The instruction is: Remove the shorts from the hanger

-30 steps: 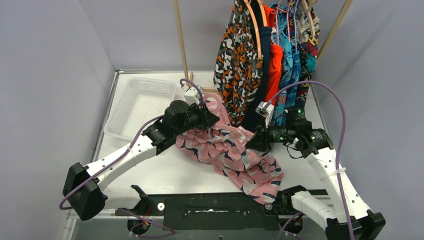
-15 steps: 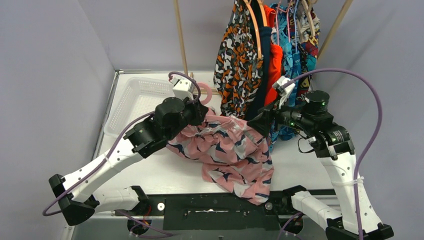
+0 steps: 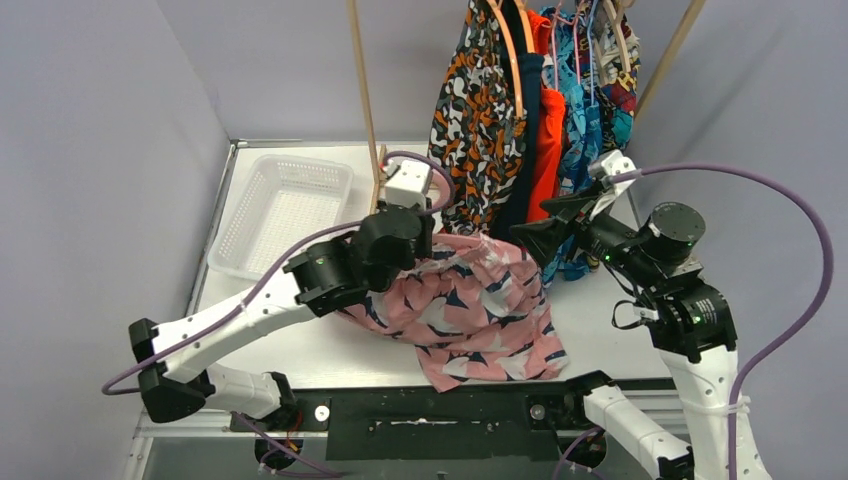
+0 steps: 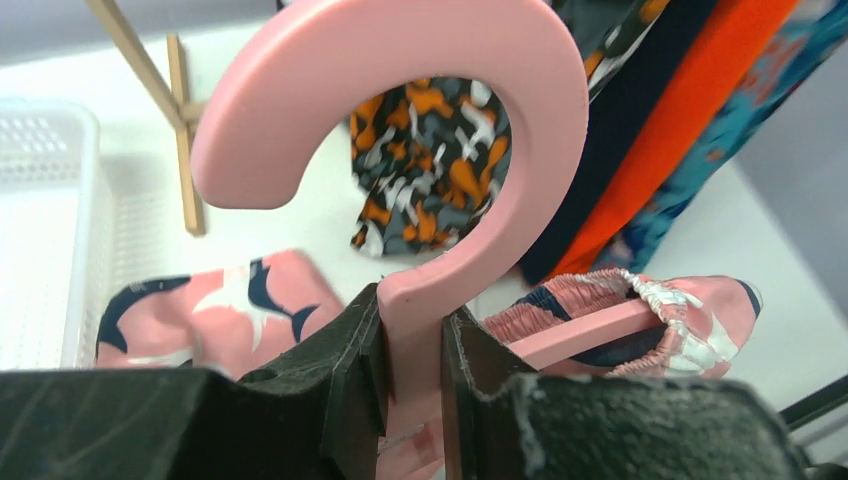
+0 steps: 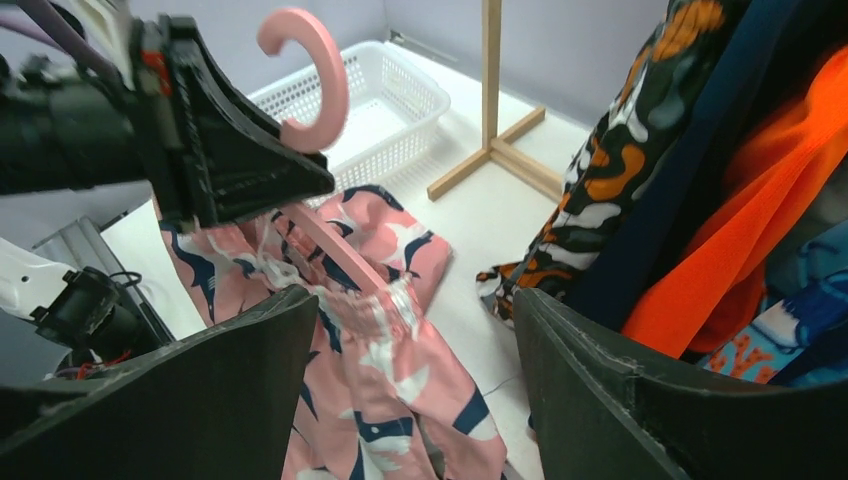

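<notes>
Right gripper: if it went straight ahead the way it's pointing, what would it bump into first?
Probably the pink shorts, at the gathered waistband strung on the pink hanger. Depth is hard to judge, so it could touch the hanger arm first.

Pink shorts [image 3: 470, 310]: we see soft pink fabric with a navy-white print, crumpled, its lower part spread on the surface and its elastic waistband bunched on one arm of the hanger.
Pink hanger [image 4: 545, 140]: plastic, hook upward, neck pinched between the left gripper's [image 4: 415, 345] jaws.
Other pairs: we count black-orange print shorts [image 3: 475, 130], navy shorts [image 3: 525, 150], orange-red shorts [image 3: 548, 140] and teal-blue shorts [image 3: 580, 130], hanging side by side behind.
</notes>
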